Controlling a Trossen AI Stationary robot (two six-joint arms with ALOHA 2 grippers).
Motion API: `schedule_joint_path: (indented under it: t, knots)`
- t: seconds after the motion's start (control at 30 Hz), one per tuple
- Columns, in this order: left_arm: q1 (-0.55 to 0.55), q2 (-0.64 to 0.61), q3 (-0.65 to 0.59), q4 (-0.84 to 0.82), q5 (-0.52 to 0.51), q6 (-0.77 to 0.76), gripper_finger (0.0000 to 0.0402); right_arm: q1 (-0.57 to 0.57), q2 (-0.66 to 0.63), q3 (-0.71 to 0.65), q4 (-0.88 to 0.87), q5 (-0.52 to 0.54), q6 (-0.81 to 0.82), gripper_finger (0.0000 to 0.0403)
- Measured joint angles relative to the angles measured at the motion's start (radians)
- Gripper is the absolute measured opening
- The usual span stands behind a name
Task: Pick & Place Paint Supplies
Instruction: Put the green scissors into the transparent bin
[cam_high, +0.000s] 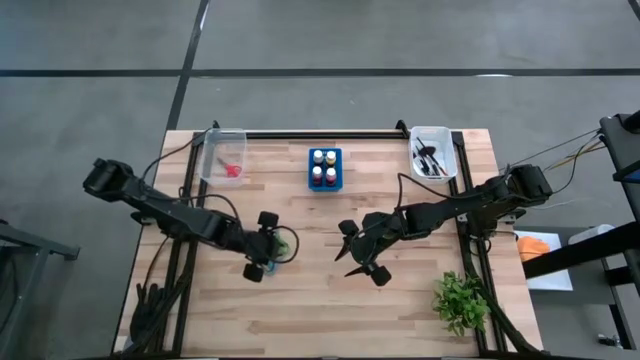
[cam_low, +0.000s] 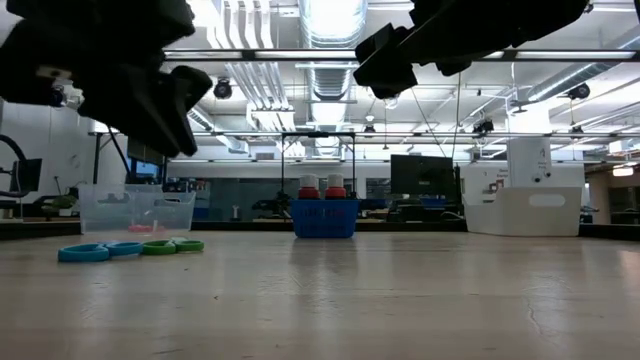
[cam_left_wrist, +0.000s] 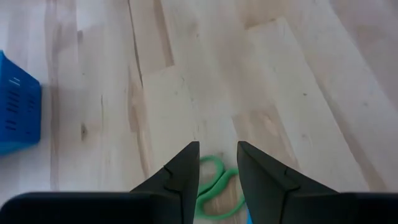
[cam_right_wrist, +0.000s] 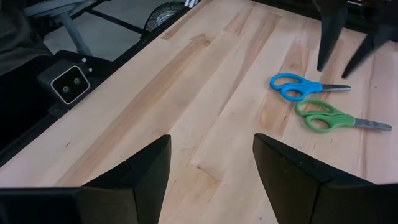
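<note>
We see a pale wooden table (cam_high: 330, 290) standing on a grey floor, and in the low view a workshop hall with ceiling ducts and monitors behind it. At the table's far edge sit two bins: the clear left bin (cam_high: 222, 155) holds red-handled scissors (cam_high: 232, 170), the white right bin (cam_high: 434, 152) holds dark brushes (cam_high: 430, 160). Between them stands a blue bottle holder (cam_high: 325, 168) with paint bottles (cam_high: 318, 157) upright in it. A green leafy plant (cam_high: 461, 301) sits at the near right corner, well apart from both arms.

The green scissors (cam_right_wrist: 329, 117) and the blue scissors (cam_right_wrist: 298, 86) lie flat on the table side by side, just beside each other, left of centre. The left gripper (cam_high: 268, 247) hangs directly over them, its fingers (cam_left_wrist: 183, 174) parted with a narrow gap and closed on nothing; the green handles show below that gap. The right gripper (cam_high: 362, 250) hovers near the table's middle over bare wood, its fingers (cam_right_wrist: 146, 168) spread wide and empty.

From above, the left gripper hides most of both scissors; only a bit of green and blue shows. The right wrist view shows both pairs whole, blades included. The low view shows their handle rings resting on the surface, with both arms dark overhead.
</note>
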Motion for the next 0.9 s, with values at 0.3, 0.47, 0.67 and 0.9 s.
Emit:
schedule_joint_path:
  t: [0.3, 0.47, 0.67, 0.9]
  knots:
    - [0.005, 0.017, 0.0, -0.002, 0.0, 0.016, 0.0115, 0.005, -0.125, -0.053, 0.012, -0.059, -0.05, 0.0226]
    - [0.006, 0.017, 0.0, -0.003, -0.009, 0.017, 0.0115, 0.004, -0.268, -0.167, 0.087, 0.098, -0.014, 0.0226]
    - [0.012, 0.017, -0.001, -0.007, -0.02, 0.019, 0.0115, 0.005, -0.489, -0.376, 0.334, 0.114, -0.018, 0.0226]
    - [0.012, 0.017, -0.002, -0.078, -0.021, -0.041, 0.0115, 0.005, -0.75, -0.6, 0.566, 0.211, -0.034, 0.0226]
